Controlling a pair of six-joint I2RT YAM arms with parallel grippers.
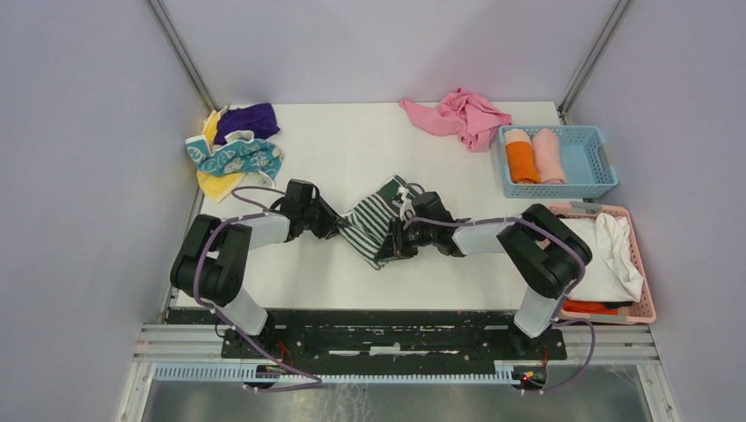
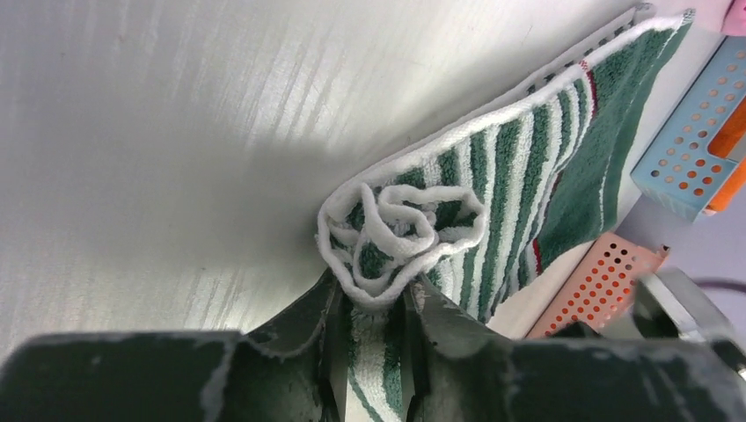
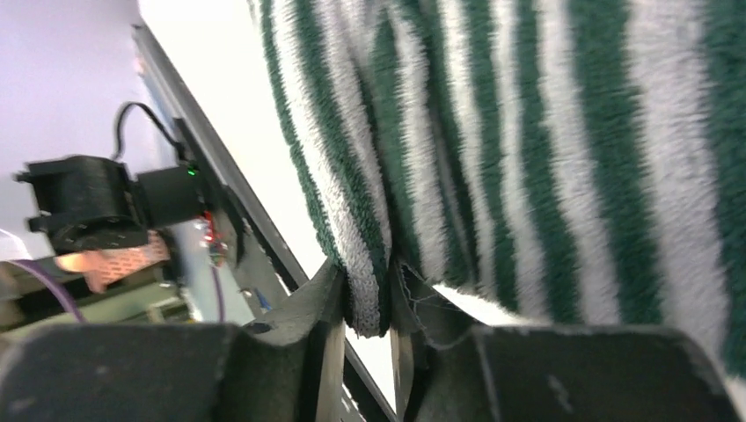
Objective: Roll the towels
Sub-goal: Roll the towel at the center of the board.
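1. Worktop [image 1: 352, 141]: white, carries the green-striped towel. All places given re: blue basket [image 1: 607, 163].
2. Green-striped towel [image 1: 369, 224]: task item, on worktop well left of blue basket and nearer the arms.
   - Handling (judged): terry, light, limp, no stiffness. Pile is grippy, not slippery. Nothing fragile. The roll prob. slackens if let go.
   - Left end is wound into a loose spiral [image 2: 400, 233]. The part toward blue basket lies flat, unrolled.
   - Best hold: both ends of the roll, pinched thru all layers, w/ tension kept across.
3. Pink basket [image 1: 647, 299]: just nearer than blue basket, holds white cloth [image 1: 607, 255]. An orange item below it is mostly hidden.
4. Blue basket: holds orange roll [image 1: 521, 158] and pink roll [image 1: 548, 154], side by side.
5. Towel heap [image 1: 236, 149]: far left of blue basket. Purple, yellow and teal-patterned pcs., count unclear.
6. Pink towel [image 1: 462, 114]: crumpled, just left of blue basket.
7. Left hand [image 2: 374, 308]: pinching the spiral's lower edge.
8. Right hand [image 3: 368, 308]: pinching a towel fold. Fingertips are buried in the pile.

Not legible: no. of turns in the roll, towel underside. The arms cover the towel's ends in the top view.
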